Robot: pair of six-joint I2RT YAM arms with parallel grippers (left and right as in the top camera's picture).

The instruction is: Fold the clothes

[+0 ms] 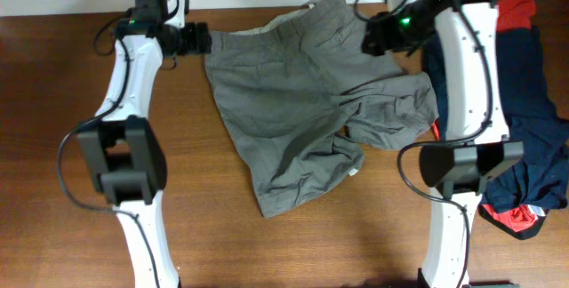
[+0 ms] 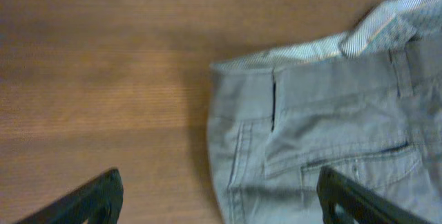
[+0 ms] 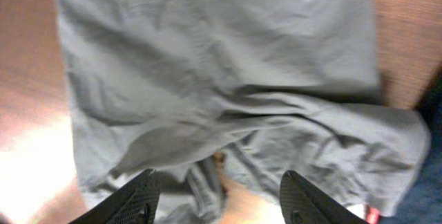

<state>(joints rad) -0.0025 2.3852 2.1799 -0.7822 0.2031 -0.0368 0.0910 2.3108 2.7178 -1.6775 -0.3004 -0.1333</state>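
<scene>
1. Two arms are over the table (image 1: 53, 101), both reaching to its far side. The left gripper (image 1: 197, 39) sits just beside the waistband corner of the shorts (image 1: 302, 119). The right gripper (image 1: 373, 37) is over their opposite side, below the waistband end.
2. Left jaws: apart. The left wrist view shows both fingers spread wide with nothing between them but bare wood and the shorts' edge below. No cloth is pinched.
3. Right jaws: apart. The right wrist view shows the fingers wide over the seat and crotch of the shorts, gripping nothing.
4. Shorts position: centre of the table, laid open, back pockets up, waistband toward the far edge. The left leg lies fairly flat, running toward the near edge. The right leg is bunched and creased, and its hem touches the navy garment (image 1: 533, 128).
5. Other clothes: the navy garment and the red garment (image 1: 516, 8) lie in a loose heap at the right edge, partly under the right arm. Neither is spread or folded.
6. Progress, my judgement: early. The shorts are spread out but no fold line is visible on them. The crumpled right leg likely needs flattening first.
7. Remaining: grip the waistband corners, fold the shorts, then take the two larger garments in turn.
8. Risk: the heap crowds the right arm's working space.
</scene>
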